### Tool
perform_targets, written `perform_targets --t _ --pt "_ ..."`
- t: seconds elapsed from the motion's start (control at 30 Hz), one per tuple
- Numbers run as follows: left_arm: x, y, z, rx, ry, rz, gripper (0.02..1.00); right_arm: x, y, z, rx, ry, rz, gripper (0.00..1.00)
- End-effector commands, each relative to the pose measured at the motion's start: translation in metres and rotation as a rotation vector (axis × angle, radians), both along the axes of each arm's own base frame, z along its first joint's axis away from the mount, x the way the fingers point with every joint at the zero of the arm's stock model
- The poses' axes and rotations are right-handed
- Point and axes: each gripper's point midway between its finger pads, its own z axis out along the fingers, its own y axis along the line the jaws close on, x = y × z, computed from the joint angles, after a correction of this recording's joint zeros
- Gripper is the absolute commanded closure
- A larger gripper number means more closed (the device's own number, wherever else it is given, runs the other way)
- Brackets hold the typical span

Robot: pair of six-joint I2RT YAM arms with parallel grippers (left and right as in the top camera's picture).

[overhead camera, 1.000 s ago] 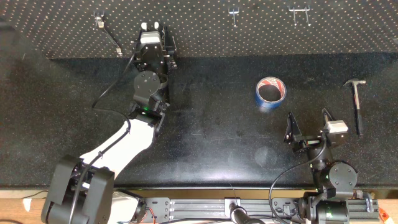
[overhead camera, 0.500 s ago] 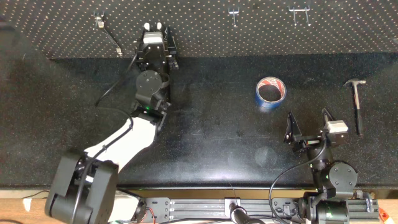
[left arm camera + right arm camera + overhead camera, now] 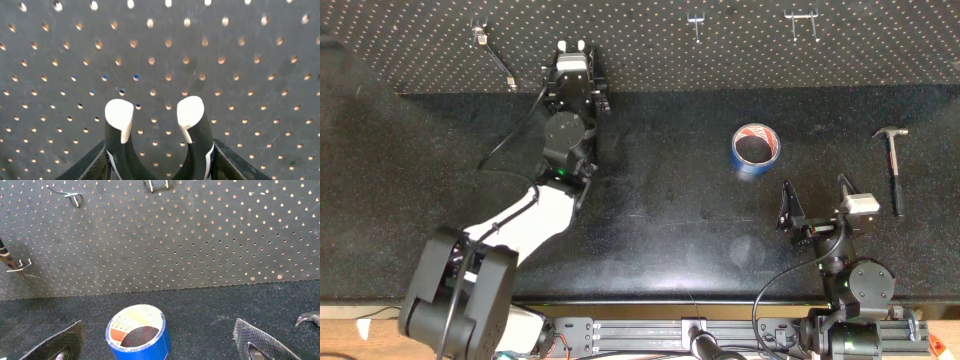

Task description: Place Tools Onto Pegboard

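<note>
- Top view: the left tool (image 3: 572,46) is up against the pegboard (image 3: 740,50), just above the back edge of the bench (image 3: 670,210). The two white handle tips of the hand tool it holds are slightly apart.
- Top view: a long dark-handled item (image 3: 498,62) hangs on the pegboard from a hook (image 3: 480,38), just to the left of the left tool.
- Top view: two more hooks (image 3: 696,20) (image 3: 801,20) sit on the pegboard's upper right.
- Top view: a blue tape roll (image 3: 752,170) lies flat on the bench, right of centre. A hammer (image 3: 894,175) lies near the bench's right edge with its head toward the pegboard.
- Top view: the right tool (image 3: 814,190) is low near its base, between the tape roll and the hammer and apart from both. It is spread wide and grasps nothing.
- Left wrist view: the left tool's fingers are closed on a hand tool's white-tipped handles, with bare pegboard (image 3: 240,60) showing in the gap between them.
- Right wrist view: the right tool's textured fingers (image 3: 60,340) (image 3: 255,340) stand wide apart. The tape roll (image 3: 145,347) lies on the bench (image 3: 210,310) ahead of them, touched by neither.
- Right wrist view: the hammer's head (image 3: 309,319) lies on the bench at one edge, and the pegboard (image 3: 200,240) with its hooks (image 3: 75,197) (image 3: 156,185) rises behind.
</note>
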Motion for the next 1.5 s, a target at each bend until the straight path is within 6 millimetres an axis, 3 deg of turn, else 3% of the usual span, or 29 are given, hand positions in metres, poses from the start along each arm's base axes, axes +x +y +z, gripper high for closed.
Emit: perform_targets --t 0.03,0.27,0.33,0.5,1.03,1.1,1.17,1.3,1.5 --pt "0.006 -0.002 0.009 0.001 -0.023 -0.006 0.989 0.000 0.000 -0.002 0.007 0.003 -0.005 0.029" --pt "0.006 -0.002 -0.003 0.018 0.026 -0.006 0.976 0.000 0.000 -0.002 0.007 0.003 -0.005 0.029" --pt "0.006 -0.002 -0.003 0.018 0.026 -0.006 0.798 0.000 0.000 -0.002 0.007 0.003 -0.005 0.029" --pt "0.006 -0.002 -0.003 0.018 0.026 -0.006 0.584 0.000 0.000 -0.002 0.007 0.003 -0.005 0.029" --pt "0.006 -0.001 0.003 0.009 0.000 -0.004 0.264 0.000 0.000 -0.002 0.007 0.003 -0.005 0.029" --pt "0.006 -0.001 0.003 0.009 0.000 -0.004 0.178 0.000 0.000 -0.002 0.007 0.003 -0.005 0.029" --pt "0.006 -0.001 0.004 0.008 -0.002 -0.004 0.020 0.000 0.000 -0.002 0.007 0.003 -0.005 0.029" --pt "0.001 0.001 0.023 -0.005 -0.041 -0.004 0.023 0.000 0.000 -0.002 0.007 0.003 -0.005 0.029" --pt "-0.018 0.018 0.070 -0.023 -0.098 0.019 0.023 0.000 0.000 -0.002 0.007 0.003 -0.005 0.029"
